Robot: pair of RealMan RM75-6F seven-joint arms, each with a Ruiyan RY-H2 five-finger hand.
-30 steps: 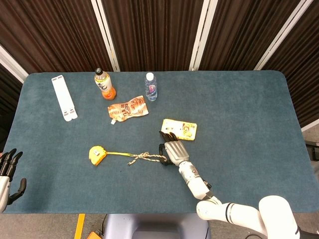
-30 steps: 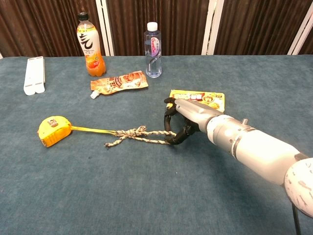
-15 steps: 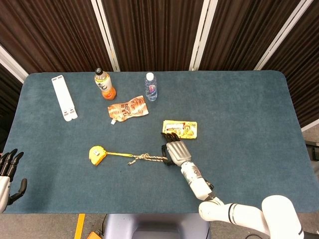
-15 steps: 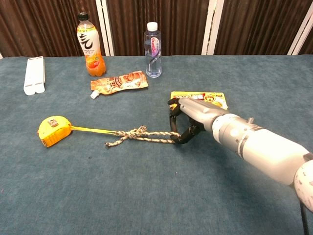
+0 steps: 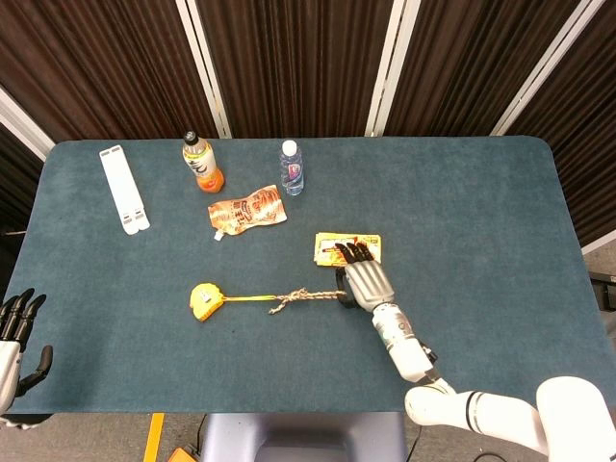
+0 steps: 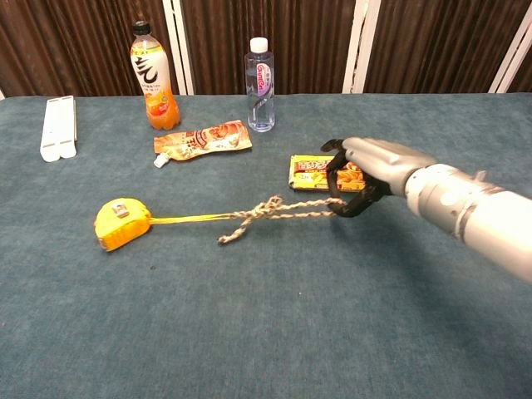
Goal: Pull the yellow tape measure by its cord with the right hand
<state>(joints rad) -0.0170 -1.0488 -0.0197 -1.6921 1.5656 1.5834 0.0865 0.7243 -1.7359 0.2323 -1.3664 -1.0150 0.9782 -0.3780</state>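
My left hand [image 5: 17, 332] sat way off at the near left edge of the table [image 5: 481, 212], fingers apart and holding nothing, and it only showed in the head view. Up in the far left corner lay a flat white plastic strip [image 5: 124, 189], well apart from everything else. A bit further right stood an orange drink bottle [image 6: 151, 76], and just in front of it, toward the middle, a brown spouted pouch [image 6: 202, 140] lay flat on the blue felt. A clear water bottle [image 6: 260, 85] stood upright to the right of the orange one, near the pouch's far corner.

The yellow tape measure [image 6: 121, 225] sat on the table left of center, on the near side of the pouch. Its yellow strap was stretched out toward the right and tied into a braided cord [image 6: 274, 211], with a knot and a loose tail hanging off toward me. The cord ran pretty much straight and taut over to my right hand [image 6: 366, 174].

That hand had its dark fingers [image 6: 347, 203] curled around the far end of the cord, so it was gripping it, palm side turned down. It hovered right over the near edge of a yellow snack packet [image 6: 318, 172], which lay flat behind it. I couldn't tell whether the hand actually touched the packet. My arm ran back off to the right.
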